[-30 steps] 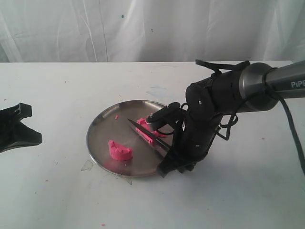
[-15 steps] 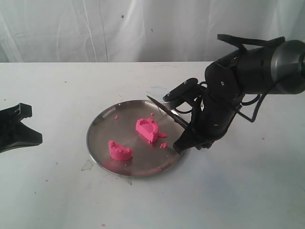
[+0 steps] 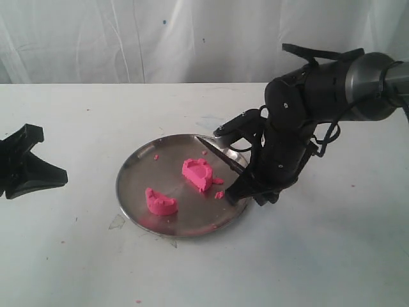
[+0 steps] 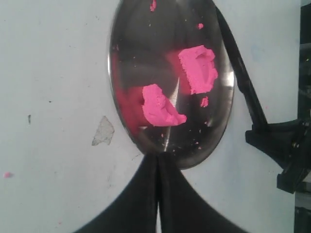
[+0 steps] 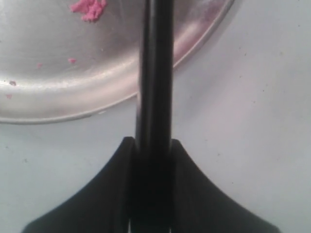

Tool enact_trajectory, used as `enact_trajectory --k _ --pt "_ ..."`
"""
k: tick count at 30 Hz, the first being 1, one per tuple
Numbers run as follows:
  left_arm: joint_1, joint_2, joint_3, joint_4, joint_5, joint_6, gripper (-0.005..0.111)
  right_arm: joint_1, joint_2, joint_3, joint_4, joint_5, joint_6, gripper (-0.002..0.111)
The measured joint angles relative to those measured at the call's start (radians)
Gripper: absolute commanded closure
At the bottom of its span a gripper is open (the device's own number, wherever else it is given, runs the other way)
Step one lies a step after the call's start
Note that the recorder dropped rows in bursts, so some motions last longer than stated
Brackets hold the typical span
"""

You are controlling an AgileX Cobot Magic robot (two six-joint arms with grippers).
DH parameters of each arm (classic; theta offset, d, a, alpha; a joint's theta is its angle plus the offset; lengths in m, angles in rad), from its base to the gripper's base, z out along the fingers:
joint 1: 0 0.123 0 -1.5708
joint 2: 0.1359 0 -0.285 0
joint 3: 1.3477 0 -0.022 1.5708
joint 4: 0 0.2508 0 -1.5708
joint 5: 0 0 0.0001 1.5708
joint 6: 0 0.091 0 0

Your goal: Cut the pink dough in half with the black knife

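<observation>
Apparently already halved, the pink dough (image 3: 198,174) lies in two pieces on the steel plate (image 3: 128,167). The right gripper (image 5: 151,160) clenches the black knife (image 3: 220,152) across the plate's rim. Lower it slowly, clear of the plate. The left gripper (image 4: 158,162) is closed and empty.

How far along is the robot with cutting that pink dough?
The cut looks done: the pink dough lies as two separate pieces on the steel plate, with pink crumbs nearby. In hand: the right jaws grip the black knife, its blade by the plate's rim, off both pieces. What is left is probably only putting the knife down.
</observation>
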Motion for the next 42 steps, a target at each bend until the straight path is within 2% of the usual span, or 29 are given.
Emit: enact_trajectory --k 4,11,42 --pt "0.0 0.0 0.0 -0.123 0.017 0.071 0.107 0.0 0.02 -0.072 0.069 0.033 -0.084 0.108" --pt "0.0 0.0 0.0 -0.294 0.132 0.218 0.107 0.0 0.142 -0.254 0.069 0.097 -0.1 0.108" --pt "0.0 0.0 0.0 -0.359 0.179 0.248 0.107 -0.001 0.245 -0.27 0.124 0.078 -0.107 0.108"
